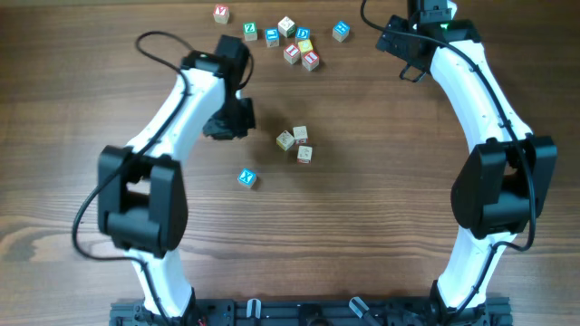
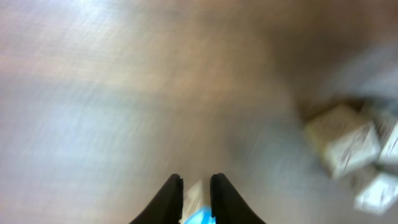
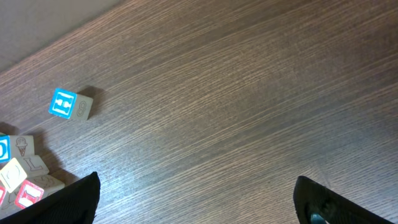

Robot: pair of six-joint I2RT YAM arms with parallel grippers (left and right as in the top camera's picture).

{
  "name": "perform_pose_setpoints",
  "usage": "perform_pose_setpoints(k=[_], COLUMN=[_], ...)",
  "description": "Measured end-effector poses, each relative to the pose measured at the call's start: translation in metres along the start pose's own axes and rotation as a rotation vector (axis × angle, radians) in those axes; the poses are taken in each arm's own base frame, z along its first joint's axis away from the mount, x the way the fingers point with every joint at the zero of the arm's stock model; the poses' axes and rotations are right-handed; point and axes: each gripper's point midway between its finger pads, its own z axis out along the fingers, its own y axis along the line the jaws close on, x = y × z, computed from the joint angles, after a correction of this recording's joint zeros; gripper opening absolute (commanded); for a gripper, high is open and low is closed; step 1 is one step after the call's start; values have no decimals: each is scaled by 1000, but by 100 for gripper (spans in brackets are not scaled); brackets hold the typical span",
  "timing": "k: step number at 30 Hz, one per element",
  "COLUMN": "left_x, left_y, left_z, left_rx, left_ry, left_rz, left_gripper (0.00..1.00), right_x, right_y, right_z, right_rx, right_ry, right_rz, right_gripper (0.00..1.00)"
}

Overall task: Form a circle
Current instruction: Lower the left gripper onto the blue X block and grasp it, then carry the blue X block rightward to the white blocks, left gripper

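Observation:
Three whitish and cream cubes (image 1: pixel 296 143) sit close together near the table's middle. They appear blurred at the right of the left wrist view (image 2: pixel 348 146). The blue "X" cube (image 1: pixel 246 178) lies alone on the table to their lower left. My left gripper (image 1: pixel 232 122) hovers left of the trio and apart from the blue cube. Its jaws (image 2: pixel 196 178) stand a narrow gap apart, and a cream-and-blue cube (image 2: pixel 200 211) shows through that gap at the frame's bottom edge. My right gripper (image 1: pixel 410 56) is at the far right, wide open (image 3: pixel 196 180) over bare wood.
Several loose letter cubes (image 1: pixel 292 41) lie scattered along the far edge, among them a red-lettered one (image 1: pixel 311 61) and a lone blue one (image 1: pixel 341 31). The right wrist view shows that blue cube (image 3: pixel 63 102) and part of the pile (image 3: pixel 22 177). Cables trail behind both arms.

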Motion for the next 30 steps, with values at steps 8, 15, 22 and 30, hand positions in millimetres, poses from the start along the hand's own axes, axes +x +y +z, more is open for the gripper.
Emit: perform_pose_setpoints(k=[8, 15, 22, 30], left_x=[55, 69, 73, 73], left_y=[11, 3, -15, -15], left_z=[25, 41, 49, 49], left_rx=[-73, -73, -58, -58], left_ry=[157, 170, 137, 138], left_rz=[-10, 51, 146, 148], left_gripper=[63, 62, 61, 56], right_x=[0, 0, 0, 0], right_y=[0, 0, 0, 0], right_z=[0, 0, 0, 0], right_rx=[0, 0, 0, 0], right_ry=[0, 0, 0, 0], right_rz=[0, 0, 0, 0], right_gripper=[100, 100, 100, 100])
